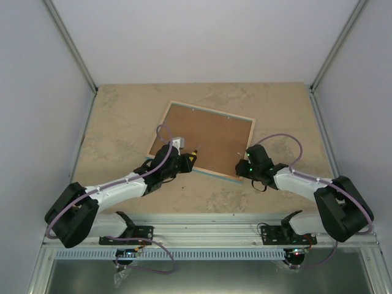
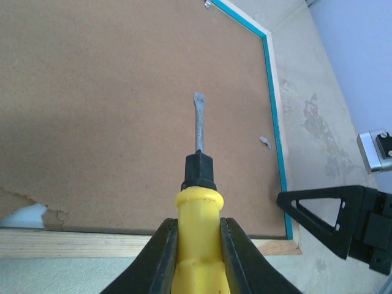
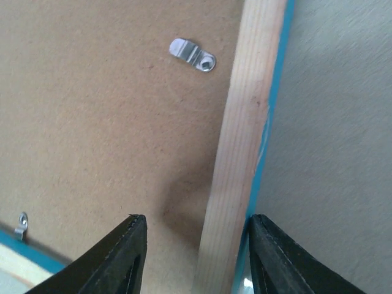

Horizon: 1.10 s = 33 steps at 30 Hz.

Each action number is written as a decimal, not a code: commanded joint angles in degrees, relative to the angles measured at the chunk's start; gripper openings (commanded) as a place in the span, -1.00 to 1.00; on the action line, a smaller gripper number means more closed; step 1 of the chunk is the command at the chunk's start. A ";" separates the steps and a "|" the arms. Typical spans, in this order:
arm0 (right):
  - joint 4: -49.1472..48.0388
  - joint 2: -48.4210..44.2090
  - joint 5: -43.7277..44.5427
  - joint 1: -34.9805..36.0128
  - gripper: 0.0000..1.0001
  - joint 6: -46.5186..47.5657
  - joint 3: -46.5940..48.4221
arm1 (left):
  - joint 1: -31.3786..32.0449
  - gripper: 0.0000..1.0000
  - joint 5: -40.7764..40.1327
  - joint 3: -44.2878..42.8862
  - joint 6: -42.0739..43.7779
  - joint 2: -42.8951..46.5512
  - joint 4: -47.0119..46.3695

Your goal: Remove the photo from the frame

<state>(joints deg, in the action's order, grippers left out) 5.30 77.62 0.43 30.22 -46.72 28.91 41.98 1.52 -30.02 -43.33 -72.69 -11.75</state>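
Jaws: left gripper point(image 2: 199, 231) clamped on one yellow screwdriver point(image 2: 197, 205), blade over brown backing board point(image 1: 202, 138). Right gripper point(image 3: 196, 220) apart, straddling wood rim of one frame point(image 3: 245, 141), face down at centre of table point(image 1: 122, 116). Two metal tabs point(image 3: 193, 55) visible near right; photo probably hidden beneath backing.
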 commanded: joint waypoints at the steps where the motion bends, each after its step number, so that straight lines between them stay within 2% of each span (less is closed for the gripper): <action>1: 2.46 -2.06 -3.06 2.64 -0.04 1.85 0.48 | -0.32 -1.00 -1.03 0.47 0.39 1.79 0.35; 12: 1.63 -0.02 -3.54 15.07 0.04 -0.76 2.84 | -0.32 -1.00 -2.52 1.17 0.17 4.27 1.19; 23: -0.80 11.95 -3.50 29.40 0.12 -0.67 13.71 | -1.98 -1.00 -4.05 2.77 -0.02 7.77 2.57; 27: 0.59 14.47 -4.79 30.25 0.16 3.50 17.64 | -3.17 -1.00 -3.42 3.49 -0.04 8.40 2.81; 33: 6.60 11.75 -3.06 27.36 0.27 12.94 21.43 | -4.76 -1.00 -2.44 4.63 -0.09 9.60 2.61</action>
<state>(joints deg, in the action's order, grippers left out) 8.21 91.81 -3.70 59.90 -41.39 47.62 38.20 -1.43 -26.15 -43.35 -64.58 -8.69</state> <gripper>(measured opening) 0.623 0.175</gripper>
